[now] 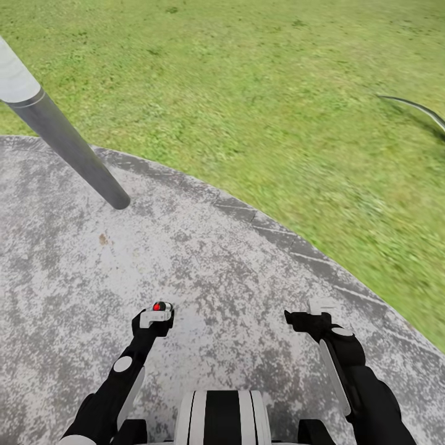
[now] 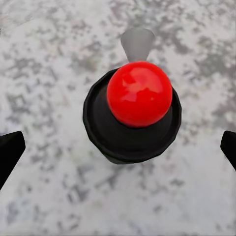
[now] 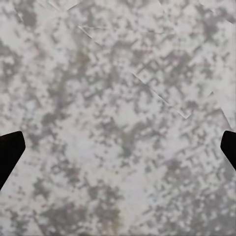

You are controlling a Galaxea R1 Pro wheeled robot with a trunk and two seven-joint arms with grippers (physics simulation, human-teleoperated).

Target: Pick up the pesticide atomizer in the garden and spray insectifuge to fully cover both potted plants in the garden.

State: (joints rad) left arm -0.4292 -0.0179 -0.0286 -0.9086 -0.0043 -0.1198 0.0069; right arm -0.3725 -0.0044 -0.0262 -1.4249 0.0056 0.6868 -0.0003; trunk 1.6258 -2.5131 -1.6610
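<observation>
I stand on the round grey paved patio (image 1: 204, 266), green lawn (image 1: 259, 80) beyond its curved edge and a grey bollard lamp (image 1: 68, 145) ahead on my left. My left gripper (image 1: 156, 318) is over something with a red ball (image 2: 139, 93) on a black collar, with fingertips (image 2: 10, 152) spread. My right gripper (image 1: 312, 316) hangs open and empty over the paving

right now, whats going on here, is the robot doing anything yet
The robot stands on the round grey patio facing the lawn, with a grey pole leaning in at its left. Both arms are held low in front. The right gripper is open over bare paving. The left gripper is open too, with a small black object topped by a red ball between its fingers, not touching them. What that object is cannot be told.
</observation>
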